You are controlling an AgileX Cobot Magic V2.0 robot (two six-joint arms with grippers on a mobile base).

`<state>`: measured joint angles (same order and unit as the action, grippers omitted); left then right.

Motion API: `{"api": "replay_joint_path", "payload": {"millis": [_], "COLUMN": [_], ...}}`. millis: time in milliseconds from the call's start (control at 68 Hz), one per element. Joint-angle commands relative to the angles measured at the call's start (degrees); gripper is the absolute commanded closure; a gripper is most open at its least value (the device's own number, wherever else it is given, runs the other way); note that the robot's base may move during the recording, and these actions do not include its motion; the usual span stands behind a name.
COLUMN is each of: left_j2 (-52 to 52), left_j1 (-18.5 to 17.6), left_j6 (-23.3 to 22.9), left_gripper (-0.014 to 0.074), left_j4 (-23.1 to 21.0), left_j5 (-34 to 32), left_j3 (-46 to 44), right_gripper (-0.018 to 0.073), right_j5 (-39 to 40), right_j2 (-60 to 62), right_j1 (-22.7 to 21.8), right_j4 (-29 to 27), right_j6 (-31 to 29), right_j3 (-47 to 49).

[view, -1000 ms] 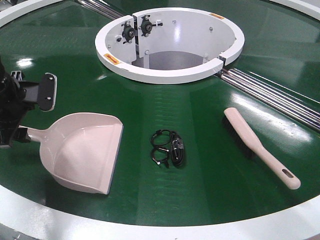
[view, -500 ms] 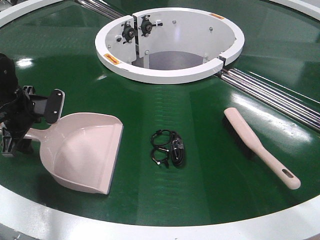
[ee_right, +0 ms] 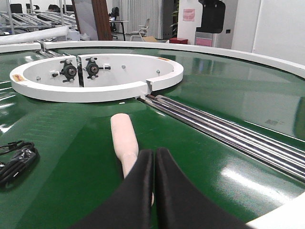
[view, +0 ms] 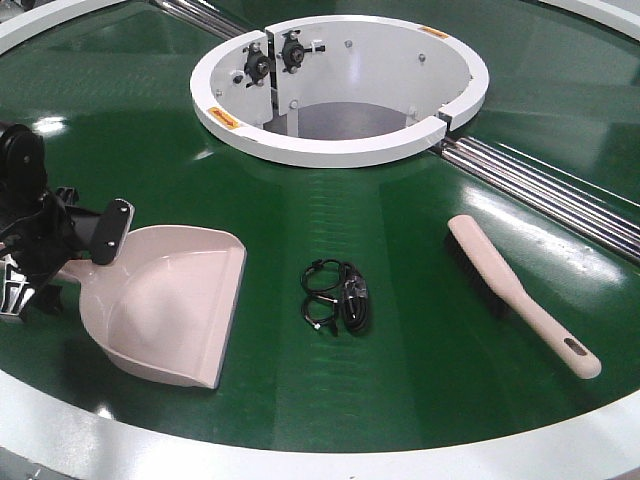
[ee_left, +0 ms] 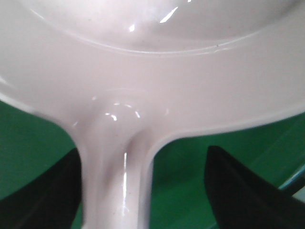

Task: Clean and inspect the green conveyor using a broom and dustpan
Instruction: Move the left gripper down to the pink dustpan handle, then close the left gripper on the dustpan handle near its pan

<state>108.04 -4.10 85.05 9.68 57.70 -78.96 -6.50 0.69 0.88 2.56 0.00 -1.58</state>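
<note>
My left pincer [ee_left: 142, 157] spread, straddling dustpan [view: 170, 305] handle, lower left of front view, on green conveyor [view: 400, 250]. My right pincer [ee_right: 153, 152] clenched, tips pressed together; broom [view: 510, 290] lies lower right.

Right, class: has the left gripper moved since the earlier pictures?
Yes. The left gripper has moved down to the dustpan handle, which its open fingers straddle.

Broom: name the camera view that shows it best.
Exterior front-facing view: the whole broom lies in sight on the green conveyor, bristle head to handle slot. The right wrist view shows most of it, the handle partly hidden behind the right gripper. The left wrist view shows none of it.
</note>
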Motion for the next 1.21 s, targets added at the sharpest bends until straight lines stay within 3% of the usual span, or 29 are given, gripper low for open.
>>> {"api": "replay_joint_path", "payload": {"millis": [0, 206, 353, 514, 676, 867, 1088, 1191], "left_j2": [-2.5, -2.5, -3.0, -4.6, -6.0, -6.2, -6.2, -6.1], "left_j1": [0.0, 0.0, 0.0, -0.2, -0.3, -2.6, -5.3, -5.4], "left_j6": [0.2, 0.1, 0.1, 0.1, -0.4, -3.8, -4.4, -4.4], "left_gripper": [0.0191, 0.0421, 0.0511, 0.0523, 0.0523, 0.0523, 0.0523, 0.0523], "left_j4": [-0.1, 0.3, 1.7, 2.6, 0.5, 0.4, 0.4, -2.0], "left_j5": [-1.0, 0.0, 1.5, 1.1, 0.9, 0.7, -0.4, -0.7], "left_j3": [-1.5, -1.5, -1.6, -1.6, -1.6, -1.6, -1.6, -1.6], "right_gripper": [0.0568, 0.0568, 0.0568, 0.0568, 0.0568, 0.0568, 0.0568, 0.0568], "right_j5": [3.8, 3.8, 3.8, 3.8, 3.8, 3.8, 3.8, 3.8], "right_j2": [0.6, 0.6, 0.6, 0.6, 0.6, 0.6, 0.6, 0.6], "right_j1": [-0.1, -0.1, -0.1, -0.1, -0.1, -0.1, -0.1, -0.1], "right_j4": [0.0, 0.0, 0.0, 0.0, 0.0, 0.0, 0.0, 0.0], "right_j6": [0.0, 0.0, 0.0, 0.0, 0.0, 0.0, 0.0, 0.0], "right_j3": [-0.2, -0.2, -0.2, -0.2, -0.2, -0.2, -0.2, -0.2]}}
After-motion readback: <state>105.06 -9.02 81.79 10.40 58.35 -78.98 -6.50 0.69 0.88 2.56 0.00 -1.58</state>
